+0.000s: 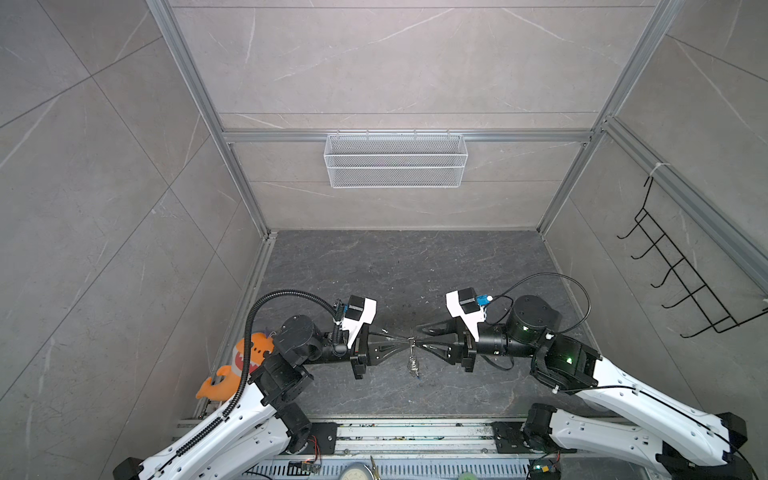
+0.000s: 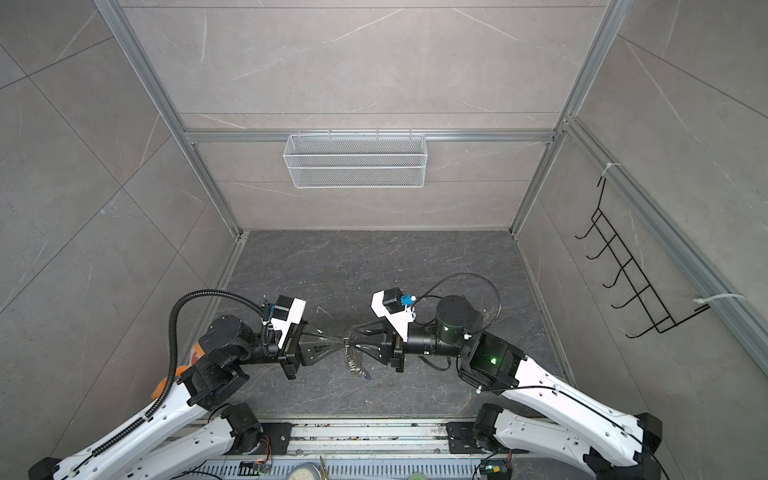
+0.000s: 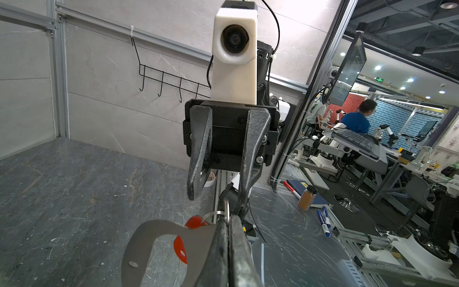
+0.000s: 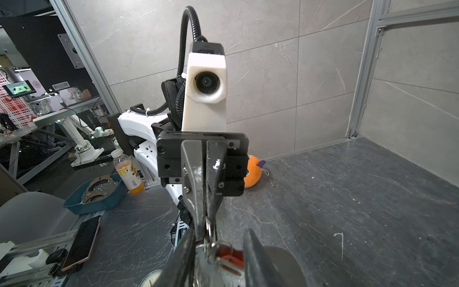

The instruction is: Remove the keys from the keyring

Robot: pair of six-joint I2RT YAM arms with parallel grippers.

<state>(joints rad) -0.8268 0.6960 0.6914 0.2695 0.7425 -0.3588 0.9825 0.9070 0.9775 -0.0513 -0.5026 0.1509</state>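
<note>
- Step in hand, as I read it: pre-grasp on a key. left gripper [image 3: 228,223] has its fingers pressed together, pinching the split ring [image 3: 225,207] at the very tips. The whole bunch hangs in the air above the table [image 1: 374,270].
- right gripper [image 3: 218,196] faces it tip to tip, fingers apart, nothing clamped. One fingertip sits just beside the ring, the other stands clear of it.
- In the right wrist view the ring and a red tag [image 3: 180,248] lie between the right fingers.
- keyring [image 3: 164,227]: its grey plate hangs just beside and below the left fingertips. The red tag shows through the oval hole, and again next to the ring.
- In both top views the chain [image 1: 412,365] dangles from where the two sets of tips meet. There's a blue speck at its low end, probably the blue tag [image 1: 417,376]; too small to be sure.
- Orientation: the plate's broad face is turned to the left wrist camera, ring end at the fingertips. Long axis looks to drop from the pinch toward the table; far end is out of frame.
- Next: right should close on the red tag or its key close to the ring, then work it along the coil while left holds firm. Fine alignment is needed; grabbing the plate or ring instead just fights left's pinch.
</note>
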